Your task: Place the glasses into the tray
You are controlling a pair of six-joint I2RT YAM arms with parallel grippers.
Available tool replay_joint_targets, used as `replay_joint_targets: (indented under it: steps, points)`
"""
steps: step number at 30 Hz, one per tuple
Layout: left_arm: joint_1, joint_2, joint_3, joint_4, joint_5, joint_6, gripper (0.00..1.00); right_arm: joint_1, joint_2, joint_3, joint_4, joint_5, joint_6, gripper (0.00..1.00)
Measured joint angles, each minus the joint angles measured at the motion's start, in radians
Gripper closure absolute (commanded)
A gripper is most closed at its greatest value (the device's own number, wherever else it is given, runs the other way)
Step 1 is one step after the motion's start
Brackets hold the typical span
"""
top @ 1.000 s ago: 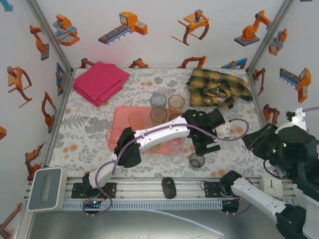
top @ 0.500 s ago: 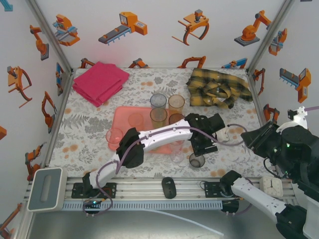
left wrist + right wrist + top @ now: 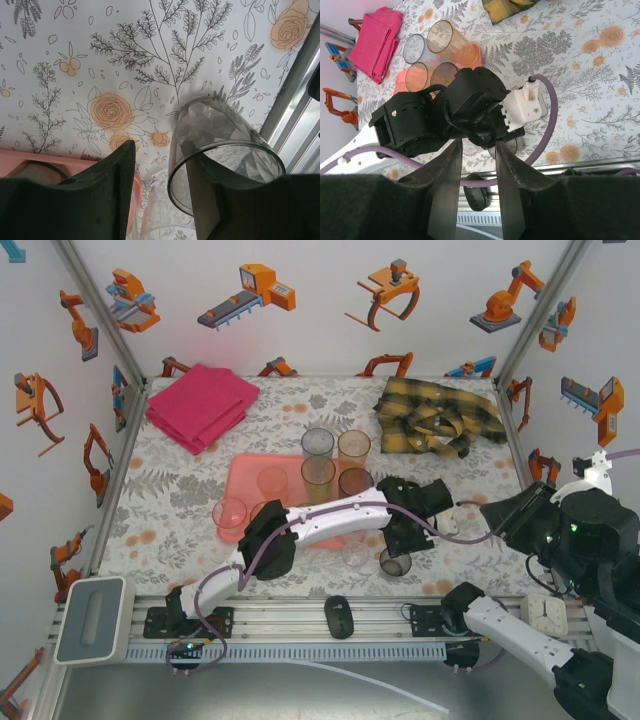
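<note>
white links point(image 3: 340, 520), black joints, purple cable point(image 3: 553, 114), matte black tool fingers point(image 3: 95, 200)

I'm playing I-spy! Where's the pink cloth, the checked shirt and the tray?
pink cloth point(image 3: 200, 405), top camera, middle of its folded top
checked shirt point(image 3: 440, 418), top camera, middle of the fabric
tray point(image 3: 247, 473), top camera, bare back-left corner

pink cloth point(image 3: 201, 405) far-L, plaid shirt point(image 3: 438, 416) far-R

No lettering to read
The walls point(image 3: 320, 300) carry orange robot drawings without words, the tablecloth point(image 3: 180, 510) has only flowers, and any markings on the arms are too small to make out.
</note>
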Motion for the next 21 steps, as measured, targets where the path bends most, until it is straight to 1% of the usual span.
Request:
replay_joint_targets:
  steps: [5,7,14,15,17,18,20,21]
  points:
    - [0.000,0.000,0.000,0.000,-0.002,0.001,0.61,0.000,0.000,-0.004,0.000,0.000,-0.001,0.65]
    - [-0.001,0.000,0.000,0.000,-0.004,0.002,0.66,0.000,0.000,-0.004,0.000,0.000,-0.002,0.65]
    - [-0.003,0.000,0.000,-0.001,-0.014,0.002,0.68,0.000,-0.002,-0.015,0.005,0.000,-0.005,0.65]
    - [-0.003,0.000,0.000,-0.001,-0.016,0.003,0.69,0.000,-0.002,-0.017,0.007,0.000,-0.005,0.65]
    - [-0.005,0.003,0.007,-0.006,-0.021,0.006,0.76,0.000,-0.002,-0.021,0.010,0.000,-0.007,0.65]
    - [-0.007,0.008,0.016,-0.010,-0.023,0.008,0.77,0.000,-0.002,-0.023,0.011,0.000,-0.008,0.65]
    - [-0.009,0.014,0.025,-0.010,-0.027,0.012,0.83,0.000,-0.002,-0.026,0.018,0.000,-0.008,0.65]
    - [-0.009,0.015,0.026,-0.012,-0.028,0.014,0.84,0.000,-0.002,-0.026,0.019,0.000,-0.008,0.65]
